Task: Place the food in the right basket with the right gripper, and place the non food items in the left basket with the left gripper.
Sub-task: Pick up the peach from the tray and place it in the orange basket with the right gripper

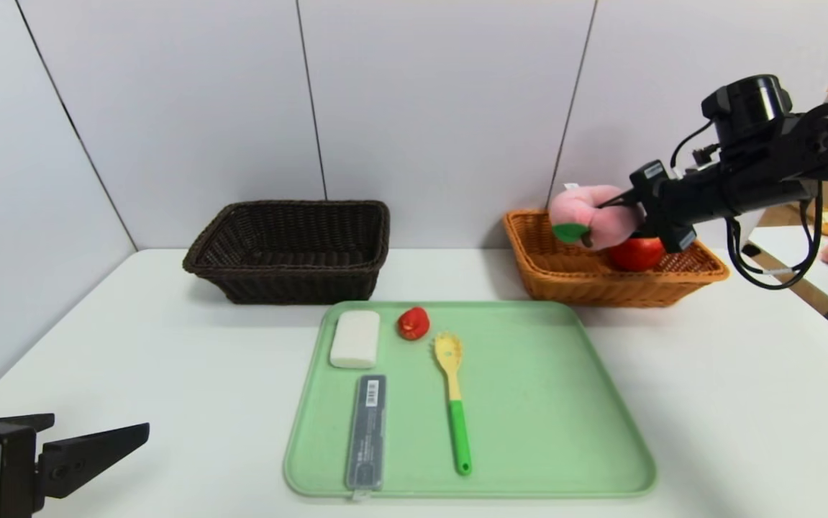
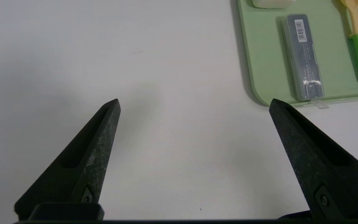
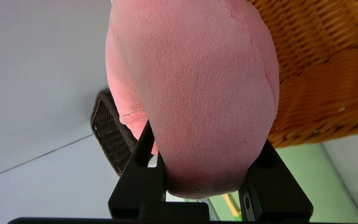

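Clamped on the peach, jaws of the right gripper pressing into the soft pink plush from both sides, green leaf hanging off the low end. Held clear above the orange basket, over its near-left part, probably so a release drops it straight in. Already in there: the apple, red and glossy, sitting just under the wrist. Fills the right wrist view, that peach, fuzzy and dented where the jaws bite.

Out on the green tray: small strawberry left to collect, then the white block, the grey case with its barcode label, and the pasta spoon, yellow head, green handle. None touched yet.

Down at the near-left corner of the bench, left gripper parked, jaws spread wide, nothing between them. Dark basket waiting, nothing visible inside.
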